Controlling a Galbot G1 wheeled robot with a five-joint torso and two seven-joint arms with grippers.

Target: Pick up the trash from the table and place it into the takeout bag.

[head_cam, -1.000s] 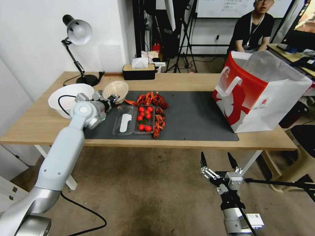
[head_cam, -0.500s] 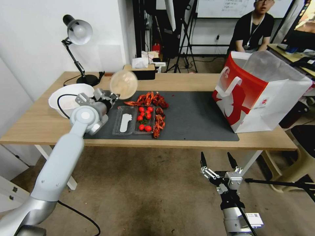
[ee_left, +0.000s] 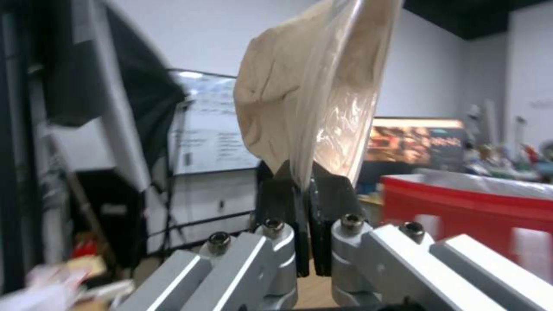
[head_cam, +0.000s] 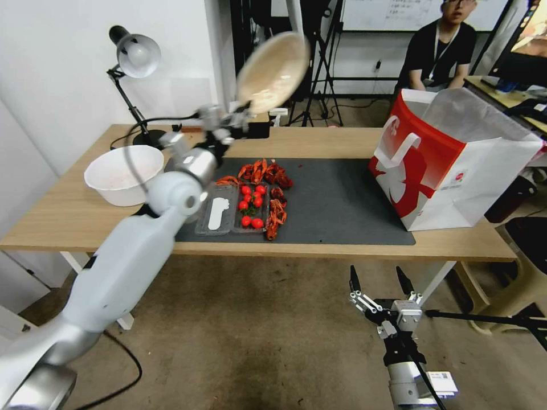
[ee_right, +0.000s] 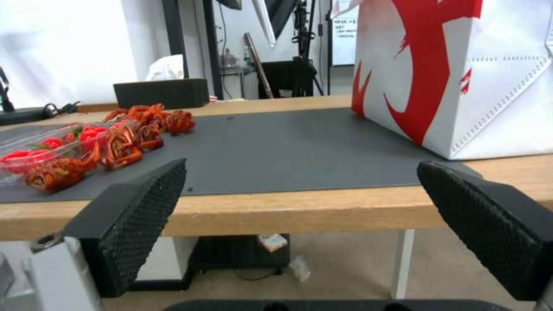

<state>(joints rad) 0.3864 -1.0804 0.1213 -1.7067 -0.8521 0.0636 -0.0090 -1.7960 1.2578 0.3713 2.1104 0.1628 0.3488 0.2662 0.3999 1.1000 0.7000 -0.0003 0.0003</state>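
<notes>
Beige paper bowl [head_cam: 273, 71] pinched at its thin rim by the left tool [head_cam: 242, 117]; right tool [head_cam: 380, 280] wide

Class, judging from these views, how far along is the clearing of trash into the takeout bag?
Done: nothing visibly bagged. In hand: the left gripper is shut on the beige paper bowl, raised above the table. Left: reaching the takeout bag. The right gripper waits open.

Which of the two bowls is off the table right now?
The beige paper bowl, pinched by its rim in the left gripper and tilted in the air. The white bowl sits on the table.
</notes>
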